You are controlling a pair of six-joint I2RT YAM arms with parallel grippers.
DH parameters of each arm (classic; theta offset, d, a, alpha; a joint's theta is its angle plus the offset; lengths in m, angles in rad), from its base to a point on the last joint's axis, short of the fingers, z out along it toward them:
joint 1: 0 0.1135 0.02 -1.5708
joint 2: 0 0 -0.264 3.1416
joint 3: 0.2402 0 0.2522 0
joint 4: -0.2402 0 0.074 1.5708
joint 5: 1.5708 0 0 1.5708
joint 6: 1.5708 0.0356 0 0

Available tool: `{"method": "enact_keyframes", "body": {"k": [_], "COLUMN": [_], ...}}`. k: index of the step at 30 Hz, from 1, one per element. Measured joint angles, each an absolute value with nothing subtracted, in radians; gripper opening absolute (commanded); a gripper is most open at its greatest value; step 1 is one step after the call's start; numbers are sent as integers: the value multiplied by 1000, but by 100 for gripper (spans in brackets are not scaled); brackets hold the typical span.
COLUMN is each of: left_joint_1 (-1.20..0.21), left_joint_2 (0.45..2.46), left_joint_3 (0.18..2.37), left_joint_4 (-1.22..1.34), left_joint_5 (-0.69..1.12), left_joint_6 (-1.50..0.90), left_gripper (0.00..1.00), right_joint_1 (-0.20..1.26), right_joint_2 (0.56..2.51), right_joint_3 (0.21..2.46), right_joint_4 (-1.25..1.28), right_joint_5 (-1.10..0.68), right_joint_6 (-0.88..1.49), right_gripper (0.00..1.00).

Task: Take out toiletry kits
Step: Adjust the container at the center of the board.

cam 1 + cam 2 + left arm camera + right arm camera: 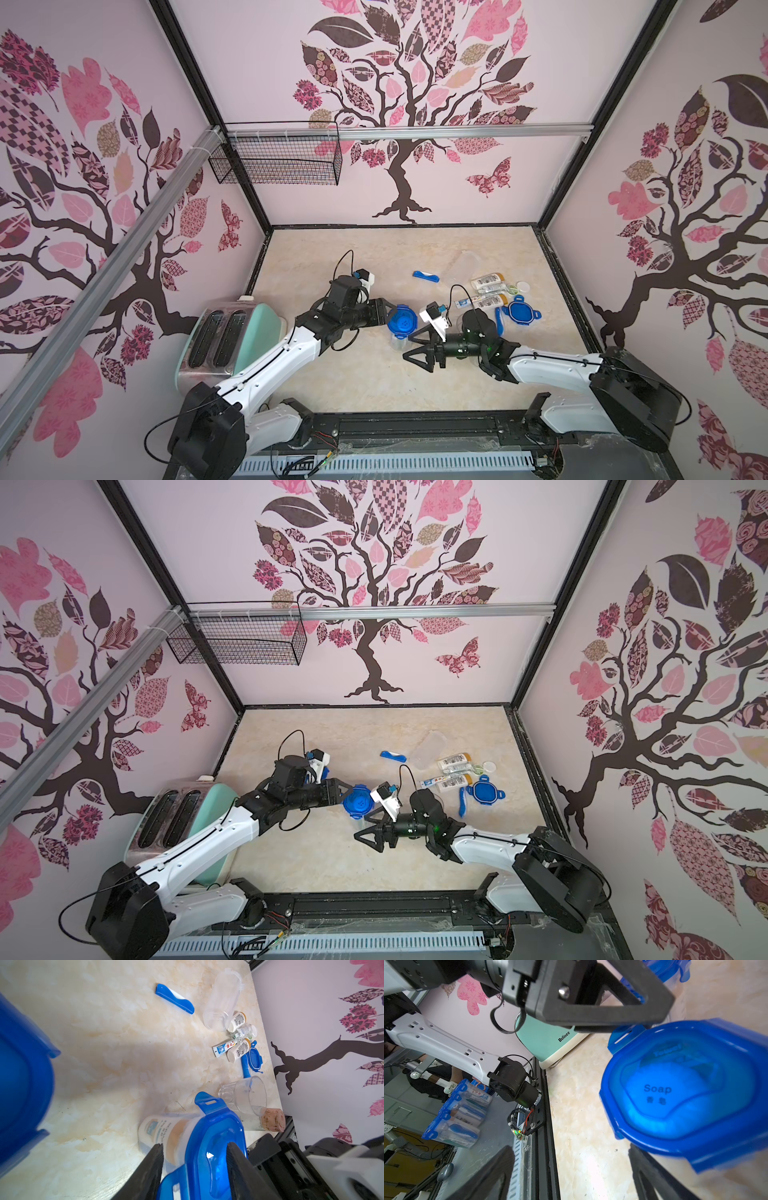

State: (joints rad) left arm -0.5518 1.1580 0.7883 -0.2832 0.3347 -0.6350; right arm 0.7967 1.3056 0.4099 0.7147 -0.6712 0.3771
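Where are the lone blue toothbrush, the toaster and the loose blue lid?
Lone blue toothbrush (pixel 426 276): a top view, its middle.
Toaster (pixel 257 328): a top view, green side.
Loose blue lid (pixel 519 312): a top view, its centre.

Left arm and right arm: white shells, black joints, thin black cables, black triangular-framed fingers

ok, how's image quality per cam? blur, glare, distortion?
Left wrist: blue lid at the frame edge is a defocused smear; small glare spot on the jar lid; far toothpaste tube sharp. Right wrist: jar lid soft at its edges, "Soap" legible. Both top views: sharp, evenly lit, wide-angle splay on the side walls.
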Motion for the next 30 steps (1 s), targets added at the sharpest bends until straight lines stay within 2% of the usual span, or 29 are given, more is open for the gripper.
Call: {"method": "enact_keyframes", "body": {"k": [6, 9, 22, 24, 30], "left_joint_1": [-595, -613, -622, -619, -574], "left_joint_2": [1131, 1143, 1155, 1155, 1143], "left_joint_3": [791, 791, 791, 791, 789], "left_joint_4": [-268, -248, -281, -294, -339], "left_joint_5": [381, 413, 339, 318, 280], "left_joint_6": [-632, -633, -640, -638, -636], "left_gripper": [38, 36, 36, 39, 41], "right_joint_1": [797, 797, 797, 797, 796], "right_joint_2": [1319, 1336, 1342, 1342, 1356], "right_joint_3": [398, 398, 399, 399, 401], "right_joint_4": [714, 704, 722, 722, 734], "right_joint_5": [-693, -694, -680, -680, -680], "right_joint_6": [389, 393, 388, 388, 389], "right_gripper": [89, 88, 88, 88, 88]}}
